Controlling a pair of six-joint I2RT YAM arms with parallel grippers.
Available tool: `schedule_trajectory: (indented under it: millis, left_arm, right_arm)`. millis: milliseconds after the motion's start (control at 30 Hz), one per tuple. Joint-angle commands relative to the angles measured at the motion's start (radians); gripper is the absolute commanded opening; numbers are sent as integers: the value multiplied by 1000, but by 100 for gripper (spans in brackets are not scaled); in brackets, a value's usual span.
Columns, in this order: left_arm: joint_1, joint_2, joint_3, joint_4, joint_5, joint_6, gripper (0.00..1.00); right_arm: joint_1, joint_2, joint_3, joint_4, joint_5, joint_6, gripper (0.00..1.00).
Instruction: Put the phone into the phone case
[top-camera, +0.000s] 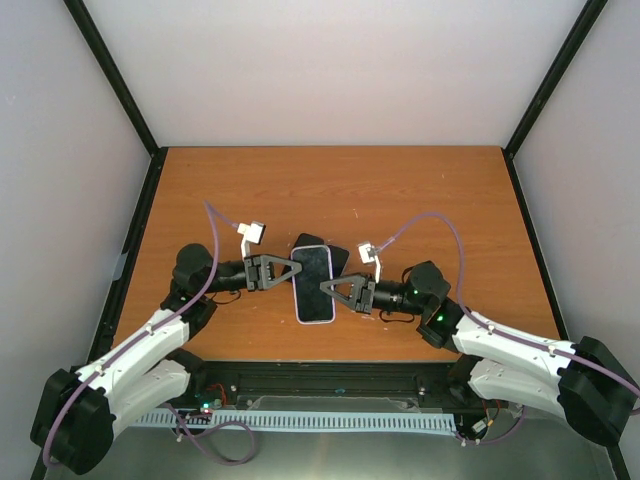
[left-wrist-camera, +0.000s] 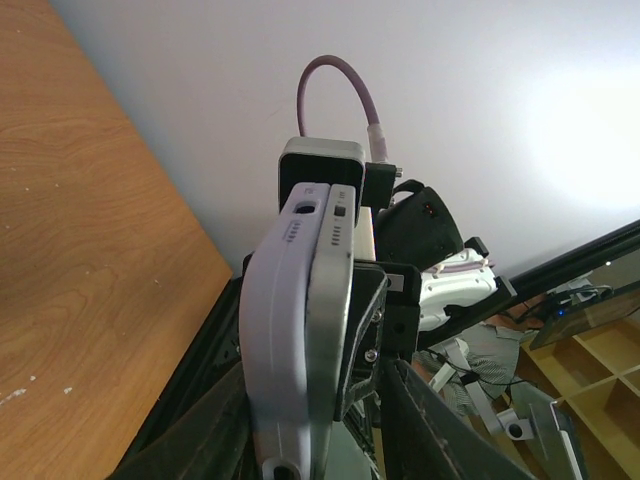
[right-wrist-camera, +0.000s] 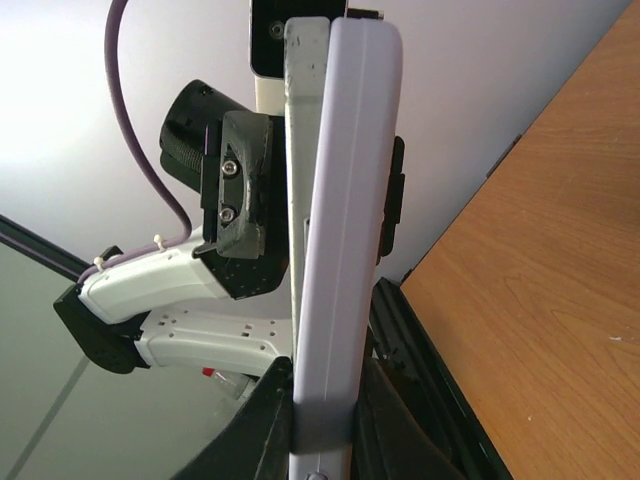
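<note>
The phone (top-camera: 312, 281), dark screen up, sits in a lavender phone case (top-camera: 300, 300) and is held over the middle of the table. My left gripper (top-camera: 296, 271) is closing on its left edge. My right gripper (top-camera: 326, 287) is shut on its right side. In the left wrist view the silver phone edge (left-wrist-camera: 335, 290) lies against the lavender case (left-wrist-camera: 275, 340) between my fingers (left-wrist-camera: 200, 440). The case wall bows away from the phone near the far end. In the right wrist view the case (right-wrist-camera: 350, 200) and the phone edge (right-wrist-camera: 303, 150) stand between my fingers (right-wrist-camera: 265, 430), pinched tight.
A dark shape (top-camera: 338, 256) shows just behind the phone's far right corner. The wooden table (top-camera: 330, 190) is walled on three sides. A black rail (top-camera: 330, 375) runs along the near edge by the arm bases. Purple cables loop over both wrists.
</note>
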Motion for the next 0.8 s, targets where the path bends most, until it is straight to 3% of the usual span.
schedule_trajectory:
  millis: [0, 200, 367, 533, 767]
  left_arm:
    - [0, -5, 50, 27, 14, 18, 34]
    - [-1, -15, 51, 52, 8, -10, 34]
    - [-1, -26, 48, 79, 7, -33, 17]
    - [0, -25, 47, 65, 12, 4, 7]
    - [-1, 11, 62, 64, 83, 64, 2]
  right_arm:
    - [10, -13, 16, 15, -36, -41, 12]
    - [11, -31, -8, 49, -55, -35, 12]
    - [11, -41, -11, 24, -54, -51, 12]
    - [11, -48, 1, 2, -50, -39, 17]
    - [11, -117, 69, -137, 35, 9, 46]
